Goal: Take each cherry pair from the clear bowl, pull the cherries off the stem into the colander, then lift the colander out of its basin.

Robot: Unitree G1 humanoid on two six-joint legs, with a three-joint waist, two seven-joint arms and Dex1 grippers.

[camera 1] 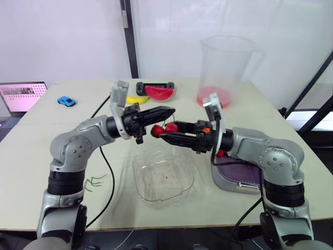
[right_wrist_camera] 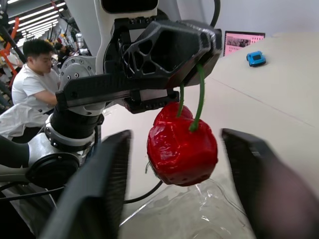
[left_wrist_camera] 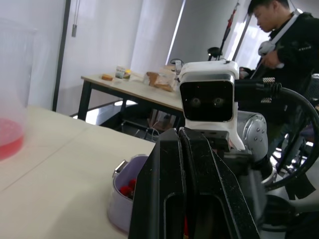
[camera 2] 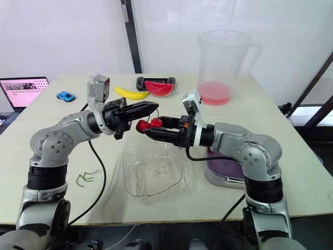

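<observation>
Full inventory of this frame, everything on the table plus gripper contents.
cherry pair: 1, red, green stems, hanging above the clear bowl
clear bowl: 1, clear, front centre
colander: 1, purple, in grey basin, front right; red cherries inside
pitcher: 1, clear, red liquid, far right
watermelon slice: 1, red, far centre
banana: 1, yellow, beside watermelon slice
toy car: 1, blue, far left
laptop: 1, far left edge
loose stems: few, green, front left
people: 2, background
left gripper: black, shut on the pair's stems
right gripper: black, open around the pair
</observation>
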